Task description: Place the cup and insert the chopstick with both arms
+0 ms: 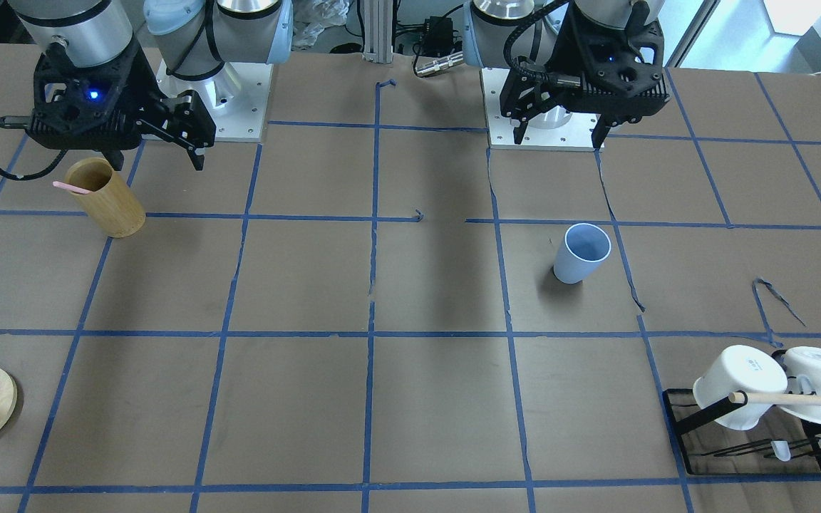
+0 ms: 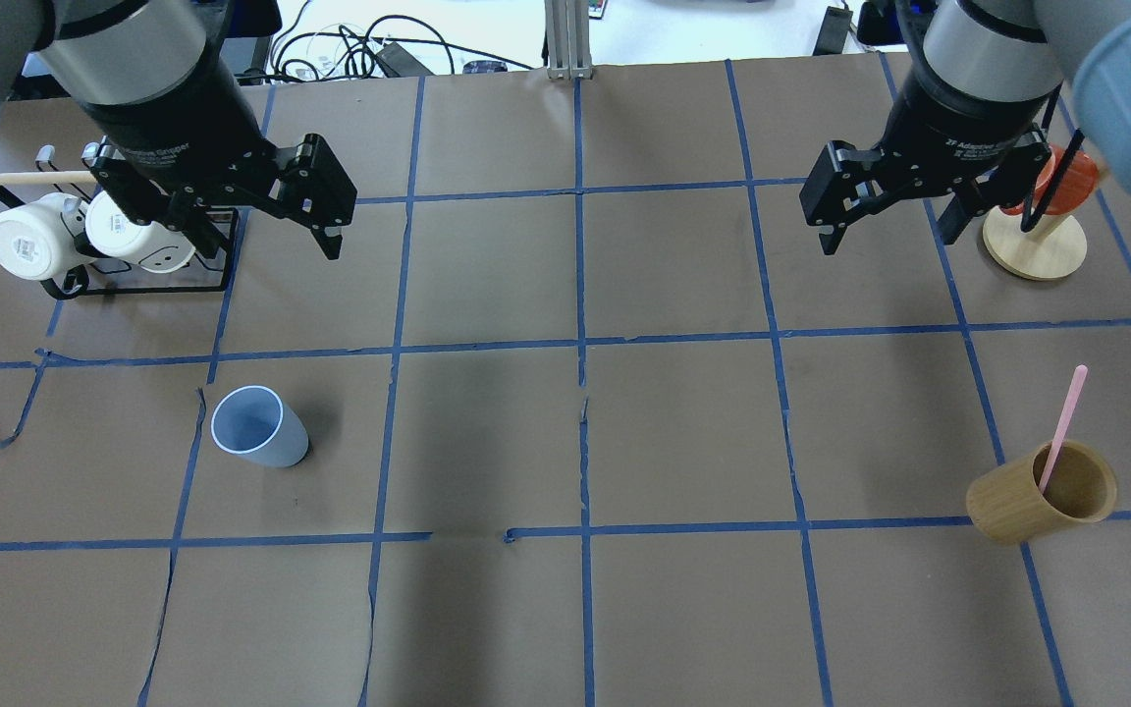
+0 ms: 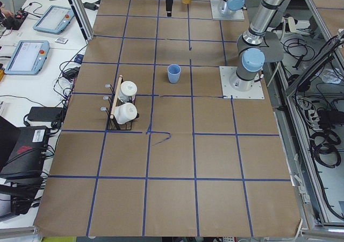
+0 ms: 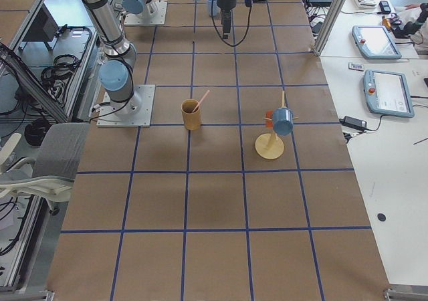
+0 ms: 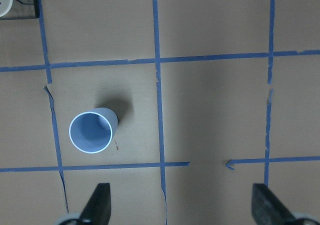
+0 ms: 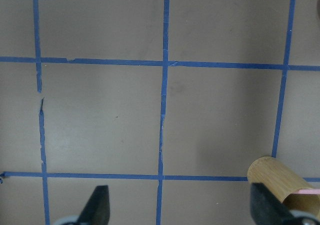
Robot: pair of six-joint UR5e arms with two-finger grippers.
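Observation:
The light blue cup (image 1: 581, 253) stands upright and empty on the brown table, also in the overhead view (image 2: 258, 427) and the left wrist view (image 5: 92, 131). The pale pink chopstick (image 2: 1064, 422) leans inside a tan bamboo cylinder (image 2: 1037, 496), also in the front view (image 1: 70, 187). My left gripper (image 2: 266, 241) hangs open and empty above the table, beyond the cup. My right gripper (image 2: 888, 236) hangs open and empty, well away from the bamboo cylinder (image 1: 106, 198). In the right wrist view most of the cylinder shows at the lower right.
A black rack (image 2: 134, 287) with two white mugs and a wooden rod stands at the far left. A round wooden stand (image 2: 1035, 245) with an orange cup stands at the far right. Blue tape lines grid the table. The arm bases (image 1: 539, 135) sit at the robot's edge.

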